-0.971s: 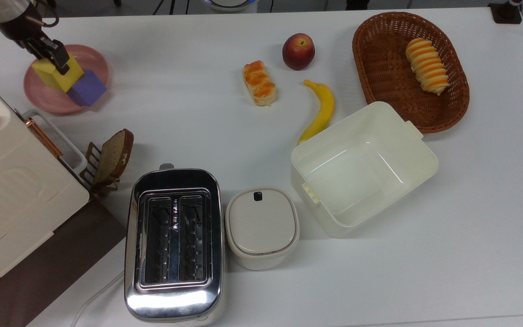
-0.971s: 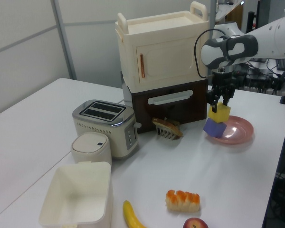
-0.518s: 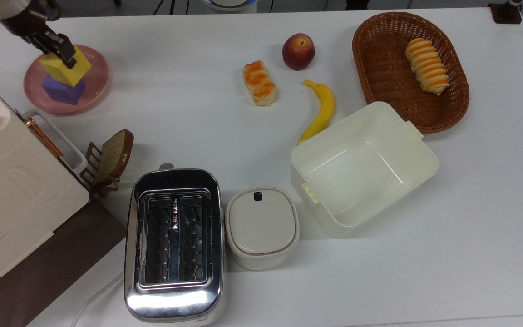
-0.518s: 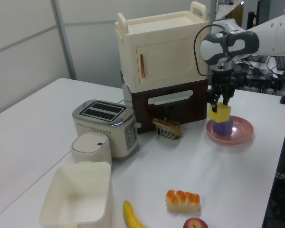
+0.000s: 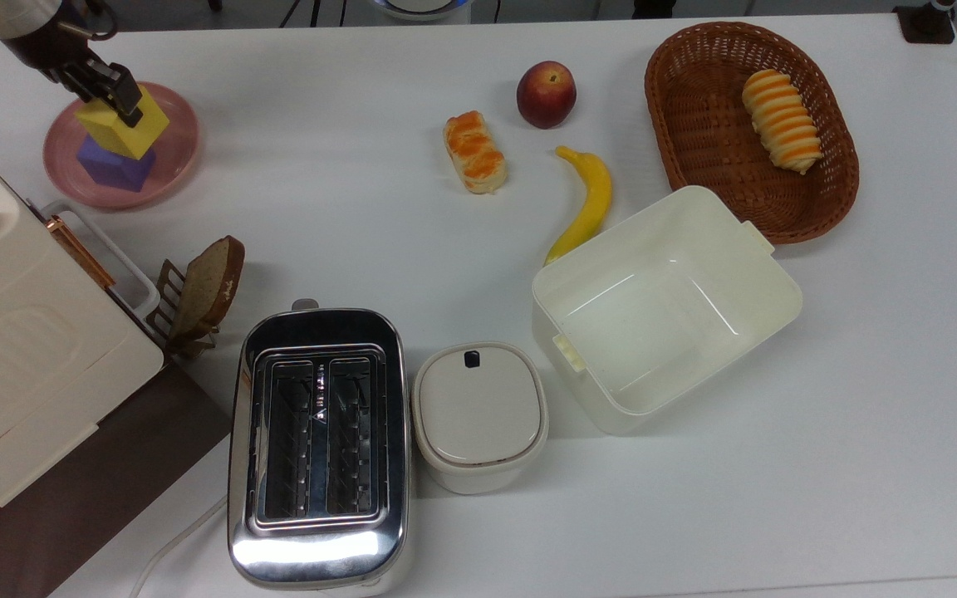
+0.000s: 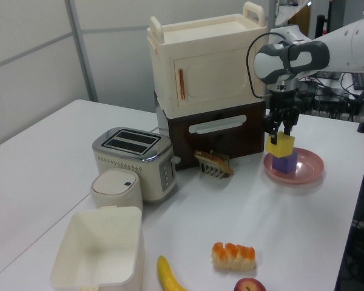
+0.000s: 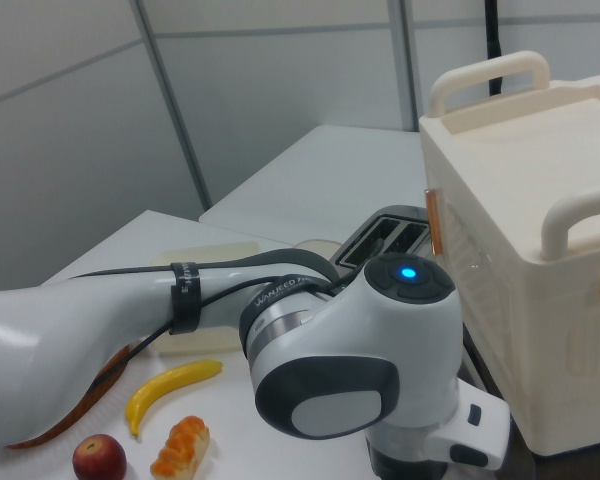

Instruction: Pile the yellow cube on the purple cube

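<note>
Since 1 second ago the purple cube (image 5: pixel 117 167) has gone from lying tipped beside the yellow cube (image 5: pixel 123 124) to sitting square beneath it, and over the last half second almost nothing shifts. The claw (image 5: pixel 113 90) is clamped narrowly on the yellow cube, its 2 fingers (image 6: pixel 279 126) pinching the top of the block in the left view.

Directly under the claw, the yellow cube rests on, or just above, the purple cube; I cannot tell whether the 2 faces fully touch. In the top view the yellow block looks turned a little against the purple one, so the edges do not line up. Both stand on the pink plate (image 5: pixel 178 162), which circles the claw's footprint.

Judged from this, the placing step is in hand and the stack is all but made. What the next move calls for, I think, is a gentle opening of the fingers and a straight lift, so the foam-like block is not dragged off its base.

Just beyond the claw in the left view stands the cream cabinet (image 6: pixel 206 66) on its brown base. Farther off come the bread slice in its rack (image 5: pixel 206 291) and the toaster (image 5: pixel 317 444). Well away lie the banana (image 5: pixel 585 203), peach (image 5: pixel 546 93) and wicker basket (image 5: pixel 678 149).
</note>
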